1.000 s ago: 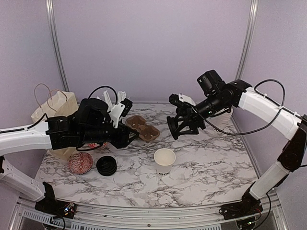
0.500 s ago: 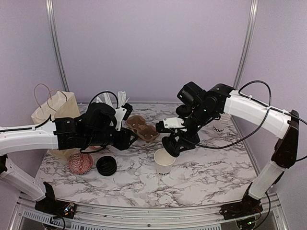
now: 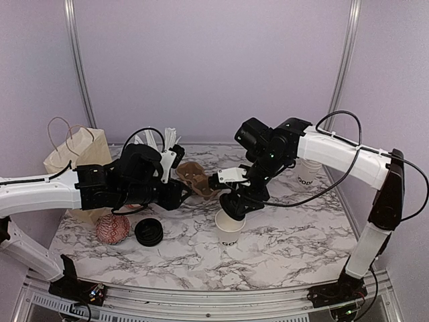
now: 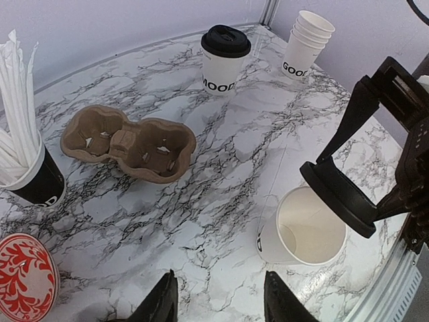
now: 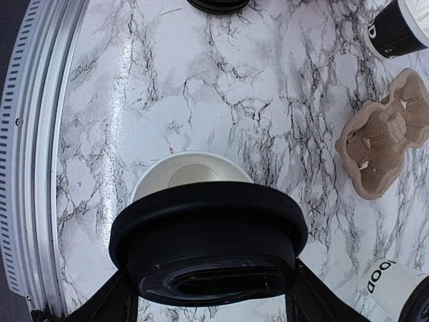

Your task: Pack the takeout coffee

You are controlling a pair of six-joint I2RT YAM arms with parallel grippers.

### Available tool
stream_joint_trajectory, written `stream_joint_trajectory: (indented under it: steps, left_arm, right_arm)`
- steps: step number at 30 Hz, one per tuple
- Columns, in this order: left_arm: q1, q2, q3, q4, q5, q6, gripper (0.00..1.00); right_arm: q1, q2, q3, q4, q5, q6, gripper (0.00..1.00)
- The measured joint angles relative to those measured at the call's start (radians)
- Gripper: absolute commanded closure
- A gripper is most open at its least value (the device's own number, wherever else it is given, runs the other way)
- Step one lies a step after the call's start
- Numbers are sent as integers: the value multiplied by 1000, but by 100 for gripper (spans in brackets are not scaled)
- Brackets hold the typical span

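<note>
The step in hand looks to be lidding the second coffee. At the far left stands a paper bag (image 3: 72,155), with a red-patterned bowl (image 3: 112,228) and a small stack of black lids nearer on the marble table (image 3: 295,248). The left gripper (image 4: 218,298) hovers low with its jaws apart and nothing between them, pointed toward the brown cup carrier (image 4: 131,142), whose pockets hold nothing. Right of that, near the middle, the open cup (image 4: 301,225) stands upright and uncovered. The right gripper (image 5: 209,285) is clamped on a black lid (image 5: 208,228), held tilted just above the cup's right rim; whether lid and rim touch I cannot tell. At the far right a lidded cup (image 4: 226,57) stands beside a stack of spare cups (image 4: 305,41). The next move likely calls for levelling the lid, centring it over the mouth and pressing down evenly, since a light, unbraced paper cup could tip or buckle. After that, both coffees would go into the carrier.
</note>
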Motion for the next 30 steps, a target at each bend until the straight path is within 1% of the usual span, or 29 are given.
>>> stream_joint_trajectory:
  steps: [11,30]
  left_arm:
    - [4,-1,-6,-17,-5,0,55]
    - [5,-1,-26,-19,-9,0,55]
  right_arm:
    - [13,56,50,-58,39,-7,35]
    - [35,95,58,-97,55,-10,36]
